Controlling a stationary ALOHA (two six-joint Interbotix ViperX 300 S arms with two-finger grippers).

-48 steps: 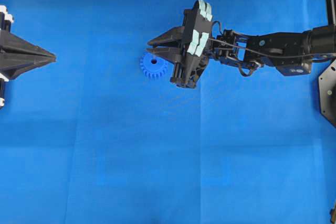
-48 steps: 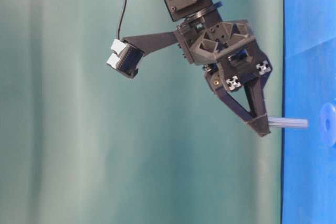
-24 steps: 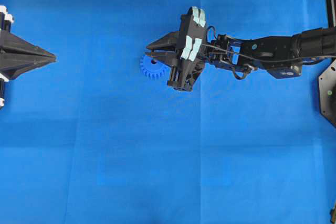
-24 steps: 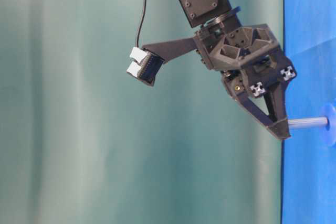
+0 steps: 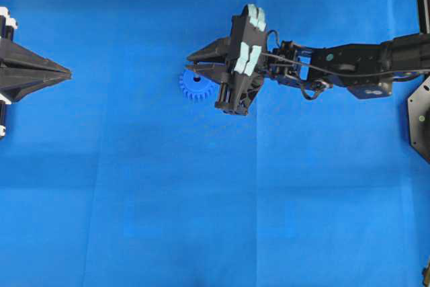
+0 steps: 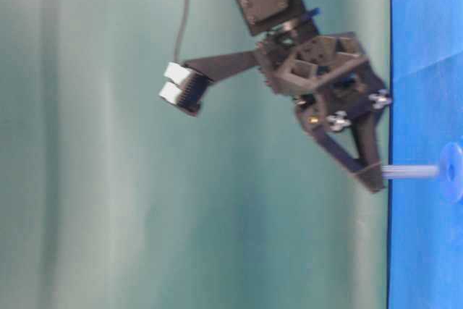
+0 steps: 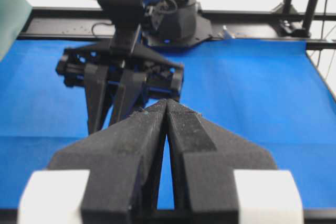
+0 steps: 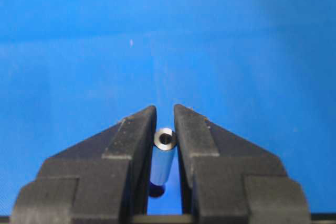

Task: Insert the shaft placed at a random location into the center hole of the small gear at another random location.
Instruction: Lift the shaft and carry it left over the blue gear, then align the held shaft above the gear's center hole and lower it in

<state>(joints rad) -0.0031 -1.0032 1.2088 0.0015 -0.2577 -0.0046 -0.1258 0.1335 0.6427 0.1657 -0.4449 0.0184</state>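
While my left gripper (image 5: 67, 72) waits shut and empty at the left edge of the overhead view, my right gripper (image 5: 191, 67) is clamped on the shaft (image 8: 163, 161) in the upper middle. The small gear (image 5: 196, 87) lies on the blue worktop (image 5: 201, 199) under its tips. In the table-level view the shaft (image 6: 409, 171) points at the gear (image 6: 452, 171), its tip just short of the center hole (image 5: 196, 78).

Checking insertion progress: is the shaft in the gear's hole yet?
Cannot tell. The shaft tip meets the small gear, but depth is hidden.
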